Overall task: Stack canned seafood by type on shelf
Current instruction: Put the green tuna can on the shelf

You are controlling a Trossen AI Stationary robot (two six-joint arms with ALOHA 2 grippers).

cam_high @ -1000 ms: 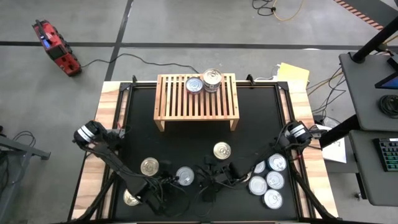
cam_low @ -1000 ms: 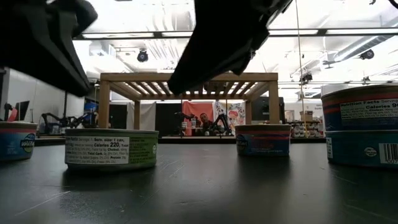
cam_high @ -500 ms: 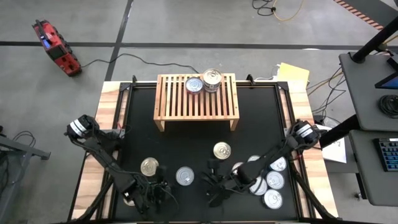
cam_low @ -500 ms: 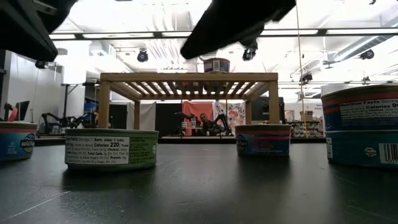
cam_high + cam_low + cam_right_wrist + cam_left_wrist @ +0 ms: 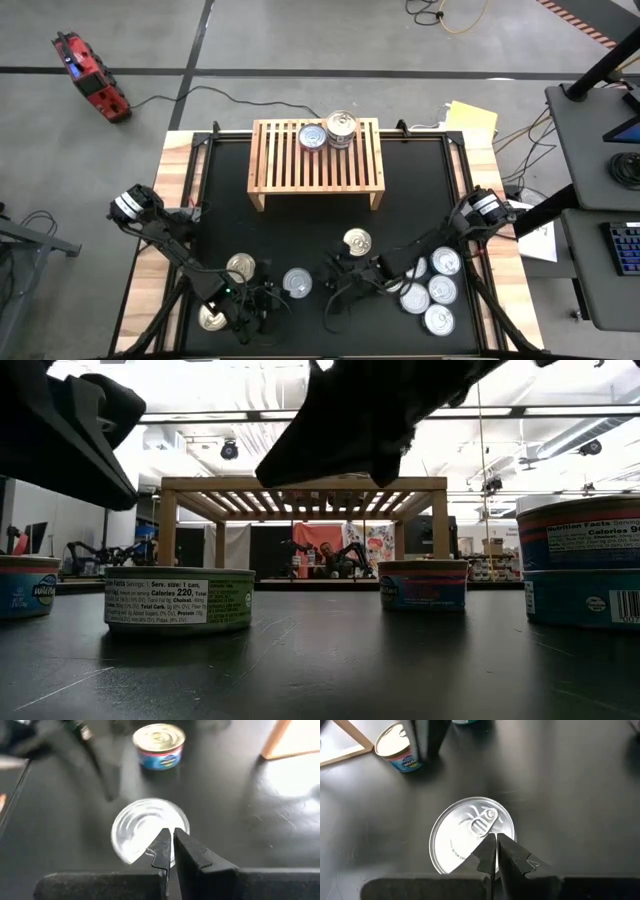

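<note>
1. High view: left gripper (image 5: 262, 306) closed and empty, low over the near edge of the counter (image 5: 300, 225), beside a gold-lidded tin (image 5: 240, 267) and a silver-lidded tin (image 5: 297, 283). Right gripper (image 5: 335, 290) likewise closed and empty, just right of that silver tin. On the slatted light-wood shelf (image 5: 316, 160), only three tins (image 5: 327, 133), a stack of two touching a single one, near the back rail. Loose on the black mat: another gold tin (image 5: 357, 241), one at the left front edge (image 5: 211, 318), and a cluster of silver tins (image 5: 432, 290) at right. Judged barely begun; most tins left to sort.
2. Low view: dark arm masses overhead, blurred. Flat green-labelled tin (image 5: 179, 600) with printed nutrition panel, a blue-and-red tin (image 5: 423, 584) farther back, a taller stacked pair (image 5: 582, 560) at right. Shelf legs square-cut, plain wood.
3. Left wrist view: fingers pressed together above a smooth silver lid with pull tab (image 5: 471, 837).
4. Right wrist view: fingers together above a ribbed silver lid (image 5: 149, 826); blue-labelled gold tin (image 5: 159, 745) beyond.
</note>
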